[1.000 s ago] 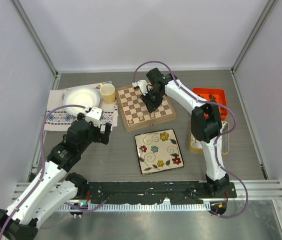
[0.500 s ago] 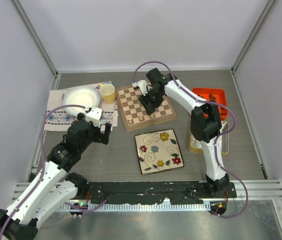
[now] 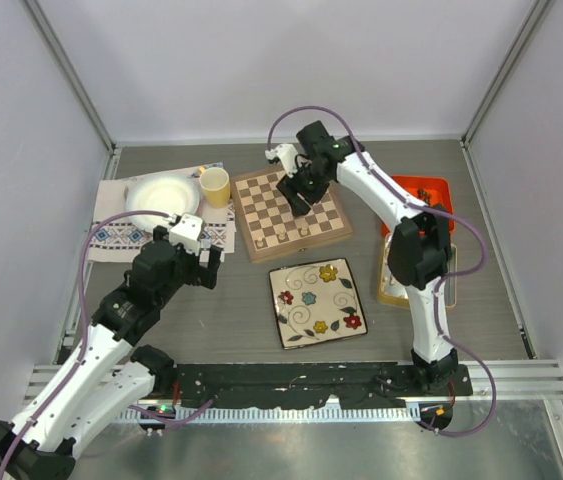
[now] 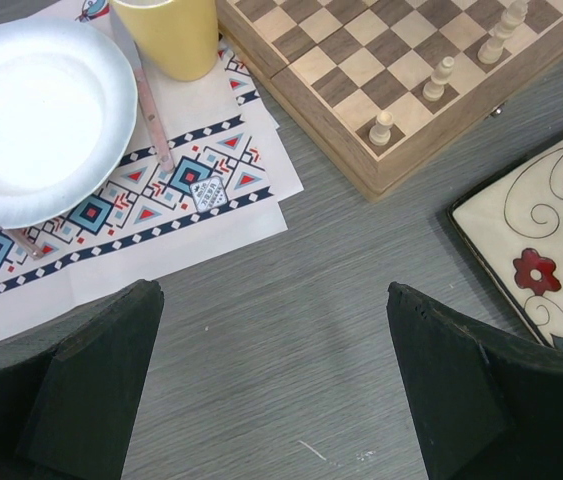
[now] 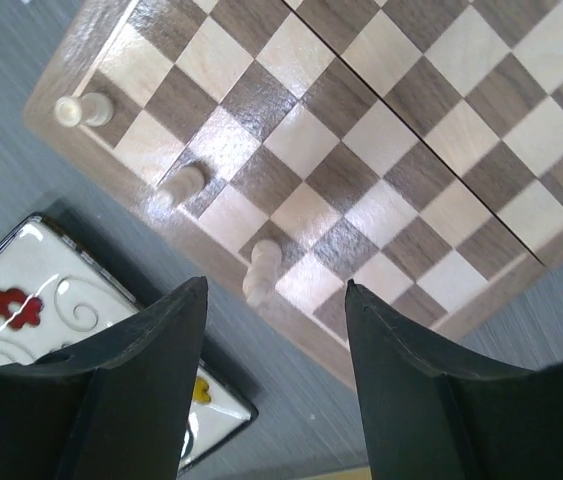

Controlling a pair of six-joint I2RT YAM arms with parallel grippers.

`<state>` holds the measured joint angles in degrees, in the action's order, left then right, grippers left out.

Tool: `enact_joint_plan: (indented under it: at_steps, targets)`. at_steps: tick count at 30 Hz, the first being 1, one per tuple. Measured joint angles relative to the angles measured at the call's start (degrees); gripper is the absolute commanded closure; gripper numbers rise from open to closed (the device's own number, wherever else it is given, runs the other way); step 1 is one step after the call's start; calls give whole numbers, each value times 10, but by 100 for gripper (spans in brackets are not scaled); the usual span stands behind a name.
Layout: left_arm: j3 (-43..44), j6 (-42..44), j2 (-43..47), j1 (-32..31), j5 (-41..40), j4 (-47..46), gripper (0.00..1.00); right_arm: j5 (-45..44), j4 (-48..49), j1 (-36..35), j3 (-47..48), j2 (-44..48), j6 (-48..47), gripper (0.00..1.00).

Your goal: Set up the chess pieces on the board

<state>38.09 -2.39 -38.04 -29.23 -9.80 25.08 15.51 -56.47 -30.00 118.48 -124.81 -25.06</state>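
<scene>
Change: the right arm [image 3: 371, 185] has been raised and drawn back toward the far edge of the board [image 3: 291, 212], and the right fingers [image 5: 131, 390], narrow a second ago, have been parted.
Right fingers: held moderately apart above the board's near edge, with nothing gripped between them. One pale piece is seen below the gap, standing free on the board.
Left fingers [image 4: 71, 390]: spread wide, with nothing held. They are poised over bare table [image 3: 241, 300] toward its left side, between the patterned mat [image 3: 121, 238] and the floral plate [image 3: 318, 302].
Board: laid on the far half of the table, roughly midway between the left and right edges, and turned slightly askew.
Chess pieces [image 5: 183, 184]: three pale ones are seen upright in the row of squares along the board's near edge, beginning at its near-left corner, each apart from the next.
Floral plate: set just beside the board's near edge, on the side toward the arms.
Yellow cup [image 3: 215, 186]: placed just beside the board's far-left corner, at the edge of the patterned mat. Whether it touches the board cannot be told.
White plate [image 3: 161, 198]: laid on the patterned mat, toward the table's left edge.
Orange tray [image 3: 419, 195]: placed right of the board, partly hidden by the right arm. Small dark things are seen in it, too small to tell.
</scene>
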Motion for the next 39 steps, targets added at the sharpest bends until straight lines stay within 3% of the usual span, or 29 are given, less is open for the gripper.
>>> enact_joint_plan:
  at_steps: [3, 7, 12, 15, 18, 23, 29, 39]
  targets:
    - [0, -2, 11, 0, 3, 0, 0, 7, -2, 13, -32, 62, -9, 37]
    - [0, -14, 23, 0, 21, 0, 1, 52, 12, 71, -132, 221, -23, 36]
    - [10, -69, 24, 0, 77, -10, 1, 104, 48, 241, -294, 417, -17, 39]
    - [12, -122, 28, 0, 124, -42, 0, 118, 57, 351, -402, 477, -16, 39]
    - [5, -174, 38, 0, 164, -87, 0, 109, 59, 395, -513, 492, -19, 42]
    - [-18, -230, 46, 0, 196, -129, 0, 76, 64, 408, -618, 491, -23, 51]
    - [-38, -277, 45, 0, 214, -149, 0, 66, 112, 408, -638, 459, -22, 61]
    - [-58, -317, 46, 0, 216, -158, 0, 65, 163, 406, -660, 405, -15, 67]
